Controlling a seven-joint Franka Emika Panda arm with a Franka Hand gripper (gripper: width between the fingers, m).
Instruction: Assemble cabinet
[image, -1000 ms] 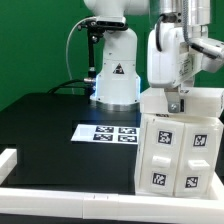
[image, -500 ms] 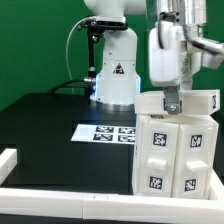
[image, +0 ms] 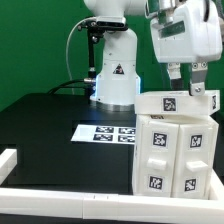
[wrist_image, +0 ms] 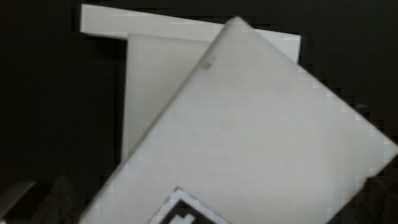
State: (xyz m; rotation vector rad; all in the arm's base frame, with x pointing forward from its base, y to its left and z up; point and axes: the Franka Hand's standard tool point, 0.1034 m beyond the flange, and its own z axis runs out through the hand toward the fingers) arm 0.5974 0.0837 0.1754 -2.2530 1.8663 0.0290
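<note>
The cabinet (image: 175, 150), a large white box-like body with marker tags on its front, stands at the exterior view's right. A flat white panel (image: 181, 101) with tags lies on top of it, slightly askew. My gripper (image: 184, 80) hangs just above that panel with its fingers apart and nothing between them. In the wrist view the panel (wrist_image: 249, 140) fills most of the picture, turned at an angle over the cabinet body (wrist_image: 160, 60), with a tag corner (wrist_image: 187, 212) at the edge. My fingertips do not show clearly there.
The marker board (image: 108, 132) lies flat on the black table left of the cabinet. The arm's white base (image: 113, 75) stands behind it. A low white border rail (image: 60, 190) runs along the table's front and left edges.
My gripper has risen from the panel's level to just above it. The panel stays on top of the cabinet, shifted slightly, and the fingers no longer touch it.
</note>
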